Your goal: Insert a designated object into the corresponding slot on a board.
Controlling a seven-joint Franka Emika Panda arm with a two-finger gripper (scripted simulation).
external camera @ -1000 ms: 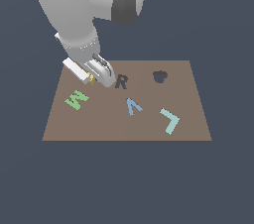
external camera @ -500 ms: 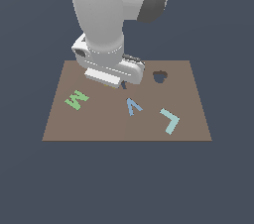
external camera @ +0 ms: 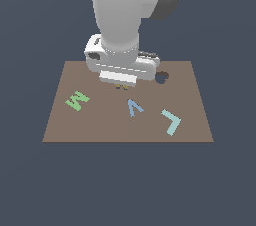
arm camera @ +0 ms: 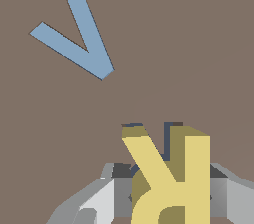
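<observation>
Since 0.5 s ago the arm has shifted slightly toward the frame's center, covering the R-shaped slot. It stands upright, wrist low over the board (external camera: pixel 75 127). The gripper (arm camera: pixel 168 196) clasps the yellow R (arm camera: pixel 171 173) just above the brown surface, near the blue letter (arm camera: pixel 79 37).

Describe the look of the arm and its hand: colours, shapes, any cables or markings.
The arm is a thick, glossy, white-grey rounded column with a dark grey band at its upper joint. It ends in a boxy white hand with a thin dark seam. In the wrist view the fingers are grey, angular and faceted. No cables or markings show.
</observation>
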